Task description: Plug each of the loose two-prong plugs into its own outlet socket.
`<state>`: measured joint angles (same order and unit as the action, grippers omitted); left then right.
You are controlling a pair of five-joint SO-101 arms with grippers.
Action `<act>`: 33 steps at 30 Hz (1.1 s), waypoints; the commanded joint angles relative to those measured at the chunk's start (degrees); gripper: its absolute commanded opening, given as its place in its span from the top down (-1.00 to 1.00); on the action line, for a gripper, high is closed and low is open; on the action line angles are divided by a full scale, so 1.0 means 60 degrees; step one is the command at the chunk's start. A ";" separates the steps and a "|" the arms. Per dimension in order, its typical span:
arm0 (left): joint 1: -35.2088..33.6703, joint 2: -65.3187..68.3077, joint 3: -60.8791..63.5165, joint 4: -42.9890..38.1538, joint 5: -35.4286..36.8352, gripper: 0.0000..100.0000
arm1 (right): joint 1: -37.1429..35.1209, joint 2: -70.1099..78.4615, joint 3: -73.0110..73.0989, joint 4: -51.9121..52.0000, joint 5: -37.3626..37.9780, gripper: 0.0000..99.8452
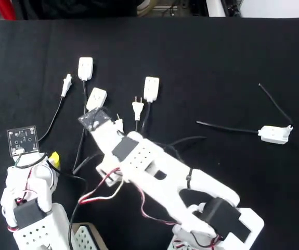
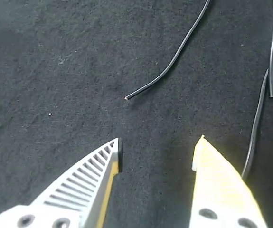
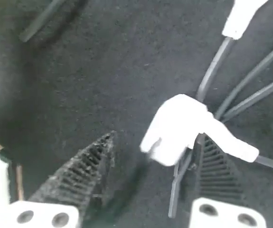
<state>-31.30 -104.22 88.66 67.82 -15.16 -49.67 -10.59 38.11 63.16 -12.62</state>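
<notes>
Several white outlet sockets lie on the black cloth: one (image 1: 85,68) at the back left, one (image 1: 96,99) just ahead of my right gripper (image 1: 94,119), one (image 1: 151,88) in the middle and one (image 1: 274,134) far right. Loose two-prong plugs lie at the back left (image 1: 66,85), at the centre (image 1: 137,108) and beside the right gripper (image 1: 119,124). In the right wrist view my right gripper (image 3: 157,137) is open, and a white plug-like body (image 3: 176,128) lies between its fingers against one of them. My left gripper (image 2: 160,139) is open over bare cloth at the front left (image 1: 49,157).
Black cords (image 1: 81,140) run from the sockets and plugs toward the front between the two arms. A loose cord end (image 2: 127,98) lies just ahead of the left gripper. Another thin cord (image 1: 227,128) trails from the far-right socket.
</notes>
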 commanded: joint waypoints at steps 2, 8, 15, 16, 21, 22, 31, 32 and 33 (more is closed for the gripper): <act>-0.0037 -0.0059 -0.0037 -0.0205 0.0029 0.50 | 0.0630 0.0007 0.0154 -0.0176 0.0249 0.49; -0.0037 -0.0059 -0.0051 -0.0161 0.0029 0.50 | 0.0615 0.0007 0.0403 -0.0747 0.0469 0.85; -0.0037 -0.0059 -0.0066 -0.0161 0.0029 0.50 | 0.0630 0.0007 0.0374 -0.0762 0.0586 0.82; -0.0037 -0.0059 -0.0066 -0.0161 0.0029 0.50 | 0.0630 0.0007 0.0374 -0.0762 0.0674 0.82; -0.0037 -0.0059 -0.0066 -0.0161 0.0029 0.50 | 0.0659 -0.0066 0.0374 -0.0747 0.0703 0.97; -0.0037 -0.0059 -0.0066 -0.0161 0.0029 0.50 | 0.0674 -0.0081 0.0359 -0.0718 0.0703 0.97; -0.0037 -0.0059 -0.0037 -0.0190 0.0029 0.50 | 0.1055 -0.0095 -0.0784 0.0674 0.0747 0.98; -0.0037 -0.0059 -0.0037 -0.0190 0.0029 0.50 | 0.1070 -0.0110 -0.0974 0.0850 0.0762 0.98; -0.0037 -0.0059 -0.0037 -0.0190 0.0029 0.50 | 0.1084 -0.0198 -0.1121 0.0967 0.0762 0.98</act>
<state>-31.30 -104.22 88.66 67.82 -15.16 -44.31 -10.59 36.35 66.51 -8.75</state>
